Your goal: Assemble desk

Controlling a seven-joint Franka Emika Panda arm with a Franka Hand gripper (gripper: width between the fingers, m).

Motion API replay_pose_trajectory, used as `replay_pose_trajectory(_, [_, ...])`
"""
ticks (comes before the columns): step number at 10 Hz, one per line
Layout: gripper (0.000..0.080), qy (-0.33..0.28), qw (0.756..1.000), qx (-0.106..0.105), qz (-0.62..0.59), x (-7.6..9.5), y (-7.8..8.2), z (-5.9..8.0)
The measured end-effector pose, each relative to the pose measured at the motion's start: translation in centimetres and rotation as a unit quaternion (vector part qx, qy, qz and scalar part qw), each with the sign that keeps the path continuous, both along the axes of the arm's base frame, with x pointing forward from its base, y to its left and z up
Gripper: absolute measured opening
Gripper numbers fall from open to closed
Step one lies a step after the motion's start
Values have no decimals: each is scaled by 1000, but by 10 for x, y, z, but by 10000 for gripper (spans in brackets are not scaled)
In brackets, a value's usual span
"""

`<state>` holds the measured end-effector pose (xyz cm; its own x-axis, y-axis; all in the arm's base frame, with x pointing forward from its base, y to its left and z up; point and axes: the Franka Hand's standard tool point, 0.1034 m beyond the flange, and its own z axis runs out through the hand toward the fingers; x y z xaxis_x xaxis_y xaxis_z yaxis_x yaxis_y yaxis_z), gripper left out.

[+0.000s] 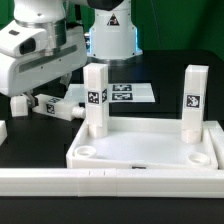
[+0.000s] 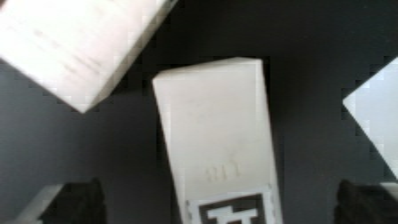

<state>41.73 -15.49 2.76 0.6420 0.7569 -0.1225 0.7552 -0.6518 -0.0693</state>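
The white desk top [image 1: 150, 150], a rimmed tray with round corner sockets, lies near the front of the table. Two tagged legs stand upright in it, one at the back left [image 1: 96, 100] and one at the back right [image 1: 194, 100]. A loose tagged leg [image 1: 58, 106] lies on the black table to the left of the tray. My gripper [image 1: 46, 92] hangs just above it. In the wrist view this leg [image 2: 217, 130] lies lengthwise between my dark fingers [image 2: 71, 202]. My gripper [image 2: 217, 202] is open, with clear gaps on both sides of the leg.
The marker board [image 1: 128, 93] lies flat behind the tray. A long low white rail [image 1: 100, 180] runs along the front. Other white parts lie beside the loose leg [image 1: 20, 103] and at the left edge [image 1: 3, 130]. White pieces [image 2: 80, 50] flank the leg in the wrist view.
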Motion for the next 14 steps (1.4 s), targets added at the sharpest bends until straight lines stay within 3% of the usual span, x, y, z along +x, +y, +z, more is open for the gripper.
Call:
replay_pose_trajectory(1, [649,1,1000,0,0,-1,0,-1])
replay_pose_trajectory(3, [427,7,1000,-1,-2,-6,-3,-6])
replay_pose_trajectory(4, [427,11,1000,-1,-5,-9,-6,-9])
replay_pose_trajectory(5, [286,11,1000,-1,-5,-9,-6,-9])
replay_pose_trajectory(11, [287,10,1000,-3,-26,-9,-6,-8])
replay_pose_trajectory(14, [287,6,993,-16,-118,-9,-6,-8])
